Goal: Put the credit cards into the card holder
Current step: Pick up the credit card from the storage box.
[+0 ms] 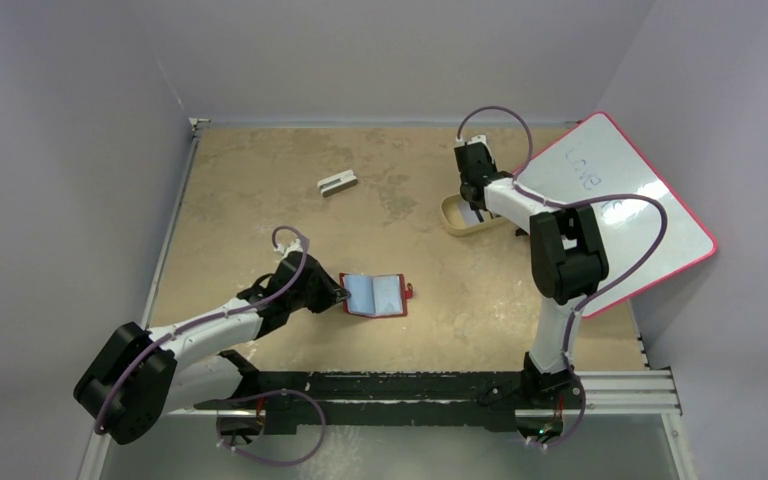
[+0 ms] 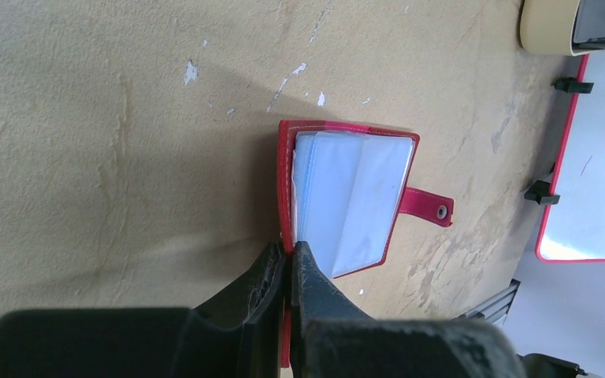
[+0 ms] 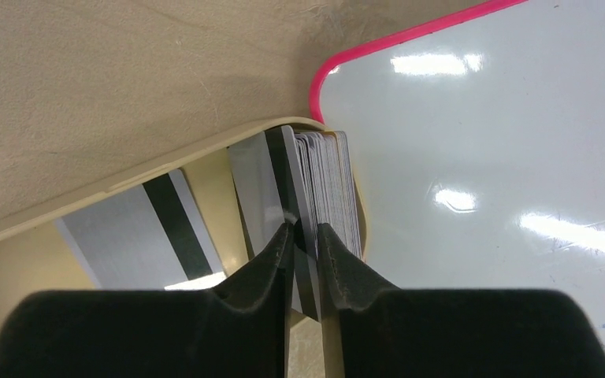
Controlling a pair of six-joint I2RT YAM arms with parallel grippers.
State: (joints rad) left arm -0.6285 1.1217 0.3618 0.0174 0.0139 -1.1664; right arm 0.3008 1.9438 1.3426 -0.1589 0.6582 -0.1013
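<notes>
The red card holder (image 1: 375, 295) lies open on the table, pale plastic sleeves showing. It also shows in the left wrist view (image 2: 347, 197), with its strap and pale snap (image 2: 441, 211) to the right. My left gripper (image 2: 290, 256) is shut on the holder's red left cover edge; in the top view it (image 1: 338, 294) sits at the holder's left side. My right gripper (image 3: 306, 236) is in the tan oval tray (image 3: 126, 177), closing on a grey card with a dark stripe (image 3: 287, 169) standing on edge. A stack of credit cards (image 3: 332, 181) stands beside it; another grey striped card (image 3: 138, 232) lies flat.
A pink-edged whiteboard (image 1: 620, 200) lies at the right, its corner next to the tray (image 1: 455, 212). A small grey-white block (image 1: 337, 183) lies at the back centre. Walls close in the table at left and back; a rail runs along the near edge.
</notes>
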